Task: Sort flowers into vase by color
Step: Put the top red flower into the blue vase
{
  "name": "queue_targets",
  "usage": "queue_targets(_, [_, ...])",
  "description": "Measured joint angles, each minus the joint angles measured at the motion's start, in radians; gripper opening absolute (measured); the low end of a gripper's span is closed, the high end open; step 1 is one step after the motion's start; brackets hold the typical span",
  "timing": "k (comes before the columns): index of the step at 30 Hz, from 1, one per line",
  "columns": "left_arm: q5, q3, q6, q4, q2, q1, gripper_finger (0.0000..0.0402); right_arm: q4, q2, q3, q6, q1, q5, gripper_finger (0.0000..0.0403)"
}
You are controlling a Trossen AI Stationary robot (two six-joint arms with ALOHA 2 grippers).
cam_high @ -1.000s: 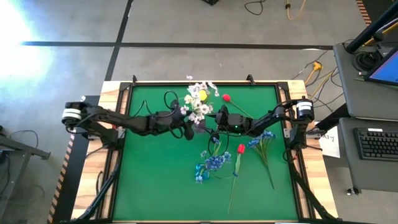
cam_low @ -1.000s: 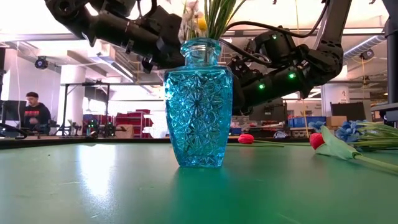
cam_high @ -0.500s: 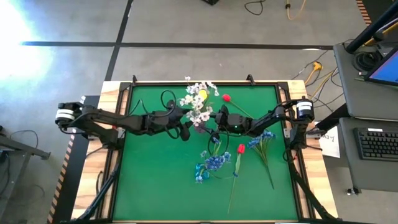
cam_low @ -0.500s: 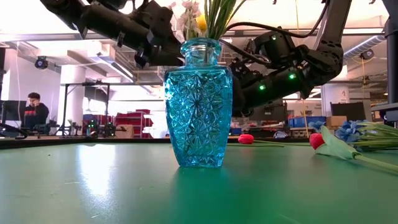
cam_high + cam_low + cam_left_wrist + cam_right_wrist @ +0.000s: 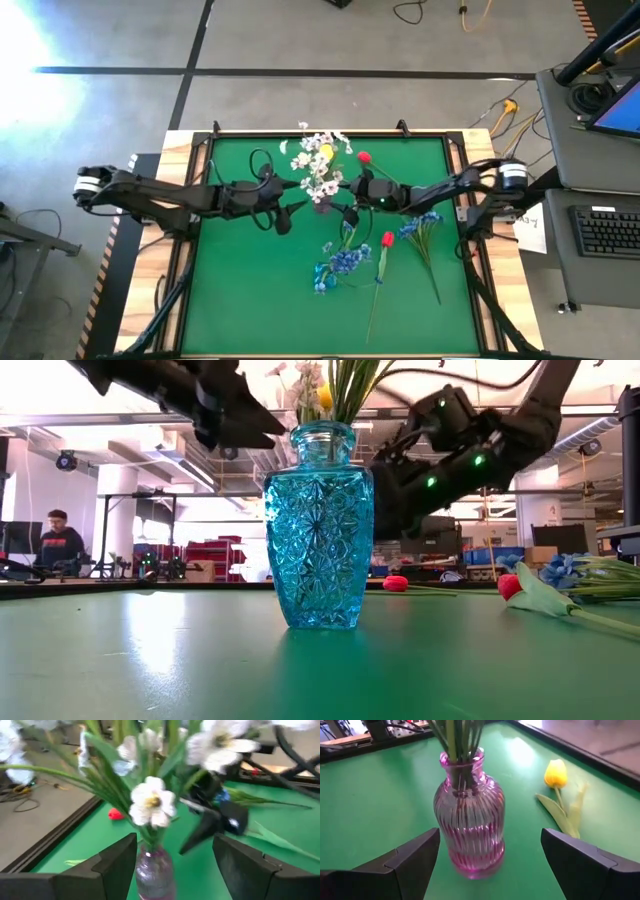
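Note:
A pink ribbed glass vase (image 5: 470, 835) stands on the green table (image 5: 240, 280), with white flowers (image 5: 152, 807) upright in it. In the low view a blue cut-glass vase (image 5: 318, 525) holds green stems, with a yellow bud (image 5: 323, 398) behind them. A yellow tulip (image 5: 556, 772) lies flat on the table beyond the pink vase. Red tulips (image 5: 387, 238) (image 5: 365, 158) and blue flowers (image 5: 345, 262) (image 5: 420, 225) also lie flat. My left gripper (image 5: 175, 840) is open, left of the vases and high. My right gripper (image 5: 491, 834) is open, to their right.
The loose flowers lie right of the table's centre, near my right arm. The table's left half and near strip are bare green mat. A raised black rim (image 5: 200, 200) runs round the table. A person (image 5: 58, 540) sits far off in the room behind.
My left gripper has drawn back from the vase neck toward the table's left edge and has risen. My right gripper has risen a little and tipped more level. The vases and the flowers have stayed in place.

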Motion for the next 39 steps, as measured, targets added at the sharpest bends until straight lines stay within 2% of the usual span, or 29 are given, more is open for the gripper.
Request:
queue_targets(5, [0.043, 0.0, 0.005, -0.049, -0.073, -0.019, 0.0247, -0.254, -0.15, 0.012, 0.12, 0.0, 0.0, 0.0341])
queue_targets(8, [0.047, 0.0, 0.005, -0.086, -0.116, -0.029, 0.0247, -0.467, -0.24, 0.05, 0.197, -0.002, 0.015, 0.0341])
queue_targets(13, [0.047, 0.0, -0.019, -0.118, -0.183, -0.035, 0.0247, -0.89, -0.35, 0.156, 0.343, -0.013, 0.166, 0.0341])
queue_targets(18, [0.046, 0.0, -0.048, -0.123, -0.233, -0.035, 0.0247, -1.119, -0.371, 0.229, 0.345, -0.052, 0.174, 0.0341])
queue_targets(23, [0.046, 0.0, -0.087, -0.125, -0.266, -0.035, 0.0247, -1.288, -0.32, 0.25, 0.349, -0.141, 0.142, 0.0341])
queue_targets(30, [0.045, 0.0, -0.09, -0.124, -0.272, -0.035, 0.0247, -1.183, -0.186, 0.217, 0.187, -0.32, 0.004, 0.0317])
queue_targets(35, [0.044, 0.0, -0.091, -0.125, -0.264, -0.035, 0.0247, -0.967, -0.079, 0.218, 0.067, -0.398, -0.059, 0.0287])
queue_targets(39, [0.043, 0.0, -0.093, -0.125, -0.263, -0.035, 0.0247, -0.917, 0.008, 0.24, 0.044, -0.437, -0.074, 0.0261])
